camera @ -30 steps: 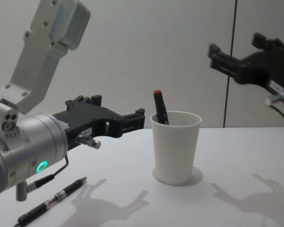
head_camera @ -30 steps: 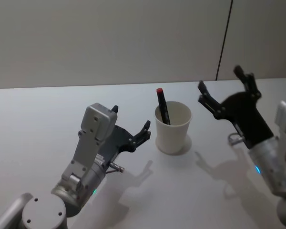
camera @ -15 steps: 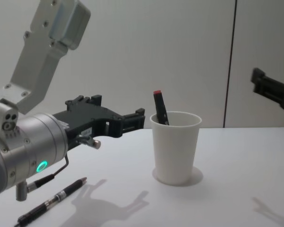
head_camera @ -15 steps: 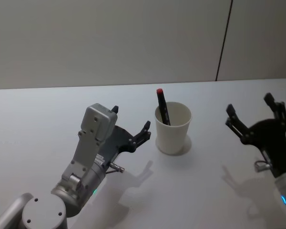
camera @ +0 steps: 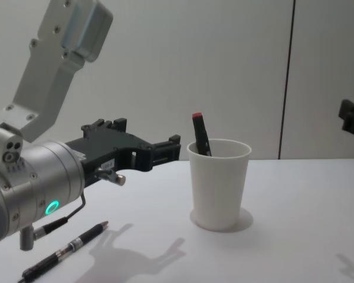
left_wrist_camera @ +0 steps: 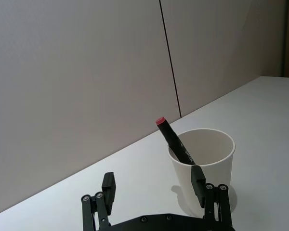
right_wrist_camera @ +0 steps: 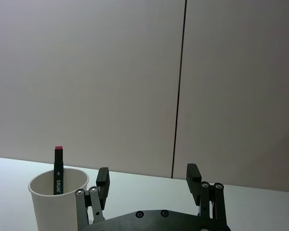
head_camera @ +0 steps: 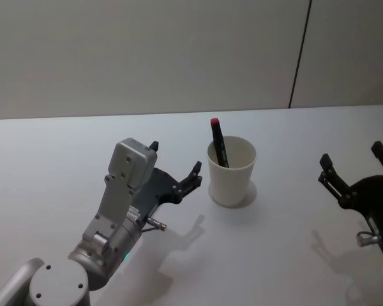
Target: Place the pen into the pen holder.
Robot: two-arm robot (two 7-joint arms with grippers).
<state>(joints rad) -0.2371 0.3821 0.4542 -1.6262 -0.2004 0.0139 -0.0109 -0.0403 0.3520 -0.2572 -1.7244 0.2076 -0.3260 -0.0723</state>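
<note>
White tapered cup point(head_camera: 233, 182), perhaps paper

The head view looks forward and down from above the table point(head_camera: 274, 268), reaching its far edge and the wall point(head_camera: 147, 57). The chest view sits low, close behind the left gripper point(camera: 172, 148), facing across the tabletop. The wrist views look out level over the left gripper and the right gripper point(right_wrist_camera: 148, 174) toward that wall. All four views share the pen holder point(head_camera: 232, 172) with its pen point(head_camera: 217, 141).
</note>
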